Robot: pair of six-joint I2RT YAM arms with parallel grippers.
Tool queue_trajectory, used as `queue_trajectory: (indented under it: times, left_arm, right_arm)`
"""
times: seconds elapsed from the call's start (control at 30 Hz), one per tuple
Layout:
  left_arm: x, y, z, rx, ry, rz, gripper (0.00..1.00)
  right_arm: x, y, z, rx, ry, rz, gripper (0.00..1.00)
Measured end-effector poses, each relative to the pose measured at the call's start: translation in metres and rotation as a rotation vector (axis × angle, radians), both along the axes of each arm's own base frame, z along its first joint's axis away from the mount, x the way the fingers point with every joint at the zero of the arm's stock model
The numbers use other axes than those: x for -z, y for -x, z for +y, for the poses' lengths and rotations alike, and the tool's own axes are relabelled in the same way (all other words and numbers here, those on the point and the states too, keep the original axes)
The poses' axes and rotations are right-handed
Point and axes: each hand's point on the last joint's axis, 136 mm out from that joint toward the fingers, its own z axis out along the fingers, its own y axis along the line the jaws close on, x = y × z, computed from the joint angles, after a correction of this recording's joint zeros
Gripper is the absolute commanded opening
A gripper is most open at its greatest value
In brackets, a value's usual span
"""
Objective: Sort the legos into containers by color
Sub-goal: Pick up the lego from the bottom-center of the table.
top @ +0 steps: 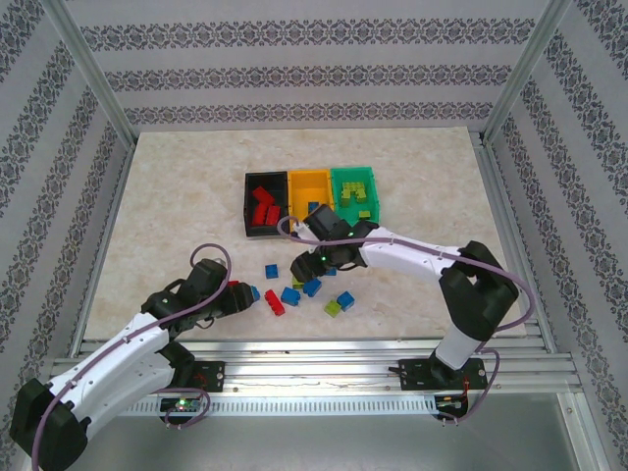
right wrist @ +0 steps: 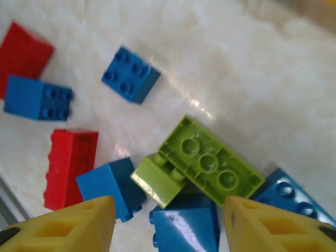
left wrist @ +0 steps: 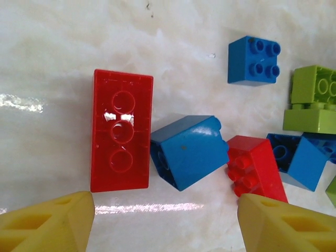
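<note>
The left gripper (top: 242,291) is low over the table (top: 147,216), at the left end of the loose legos. Its yellow fingers (left wrist: 47,220) are wide apart and hold nothing. Just past them lies a long red lego (left wrist: 121,137), studs down. A tipped blue lego (left wrist: 186,152) sits right against its side, and another red lego (left wrist: 257,168) is next to that.

The right gripper (top: 312,267) hangs over the middle of the pile. Its fingers (right wrist: 278,226) are apart too, and empty. Under them a long green lego (right wrist: 210,165), studs down, lies partly over a small green lego (right wrist: 157,181), with blue ones crowding close. There I count two red, five blue and two green.

At the back stand three bins, touching side by side. The black bin (top: 248,196) has red legos (top: 263,208) in it. Next come the orange bin (top: 309,175) and the green bin (top: 353,173) with green legos (top: 355,201). The right arm (top: 412,257) reaches across the front of the orange bin.

The table is bare far left and far right, up to the walls (top: 59,196). A metal rail (top: 314,343) runs along the near edge.
</note>
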Motion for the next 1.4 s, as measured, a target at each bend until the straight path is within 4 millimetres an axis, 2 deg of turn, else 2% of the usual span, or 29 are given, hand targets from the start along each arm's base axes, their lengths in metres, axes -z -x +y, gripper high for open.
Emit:
queue_trajectory:
  times: [0.23,0.43,0.57,0.8,1.0,1.2,1.4]
  left_arm:
    - [-0.003,-0.006,0.003,-0.024,-0.008,-0.001,0.73]
    - [-0.003,-0.005,0.0,-0.013,0.007,0.007,0.72]
    - [-0.003,-0.006,-0.002,-0.01,0.012,0.009,0.72]
    - [0.004,-0.008,-0.006,-0.001,0.011,0.036,0.72]
    - [0.005,-0.01,-0.011,0.011,0.029,0.042,0.72]
    - [0.0,-0.01,-0.014,0.016,0.047,0.025,0.72]
    - [-0.003,-0.011,-0.014,0.018,0.056,0.014,0.72]
  right_arm:
    - [0.023,0.021,0.008,-0.112,0.069,0.037,0.57]
    - [0.026,0.029,0.014,-0.161,0.086,0.034,0.58]
    - [0.027,0.029,0.01,-0.154,0.108,0.016,0.58]
    - [0.024,0.032,-0.011,-0.125,0.146,-0.017,0.63]
    - [0.026,0.029,-0.017,-0.111,0.17,-0.024,0.63]
    - [0.033,0.022,-0.023,-0.09,0.216,-0.052,0.63]
    - [0.05,0.025,-0.028,-0.094,0.258,-0.021,0.57]
